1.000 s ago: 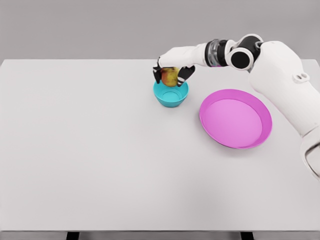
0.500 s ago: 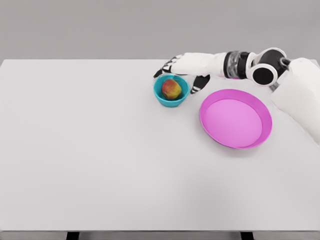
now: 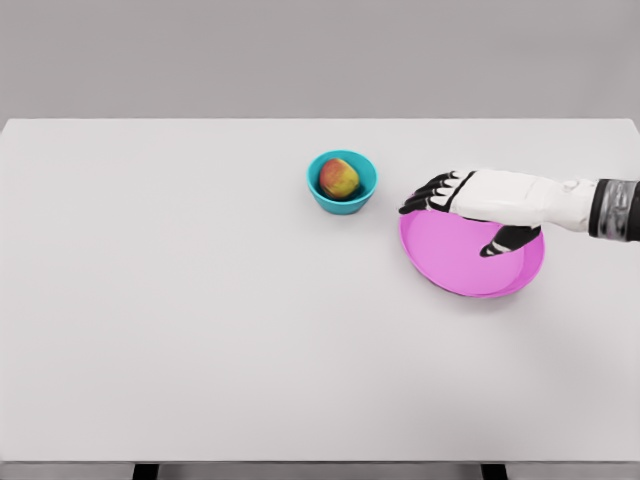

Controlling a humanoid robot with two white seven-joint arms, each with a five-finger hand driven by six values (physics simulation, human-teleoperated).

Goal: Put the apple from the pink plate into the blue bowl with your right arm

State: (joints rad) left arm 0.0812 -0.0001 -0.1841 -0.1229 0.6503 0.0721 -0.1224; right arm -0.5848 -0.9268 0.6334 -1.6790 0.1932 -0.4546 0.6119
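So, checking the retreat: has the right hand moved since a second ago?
Yes. The right hand moved right, from the blue bowl to over the pink plate.

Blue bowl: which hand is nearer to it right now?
Right. The right hand, open, hovers over the pink plate, off to the side of the blue bowl holding the apple. The left is not in view.

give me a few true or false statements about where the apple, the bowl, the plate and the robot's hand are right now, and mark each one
1. The apple sits inside the blue bowl. True.
2. The right hand is holding the apple. False: it is open, empty, over the pink plate.
3. The pink plate has fruit on it. False: none shows on it.
4. The bowl stands left of the plate. True.
5. The left hand rests on the table. False: it is out of view.
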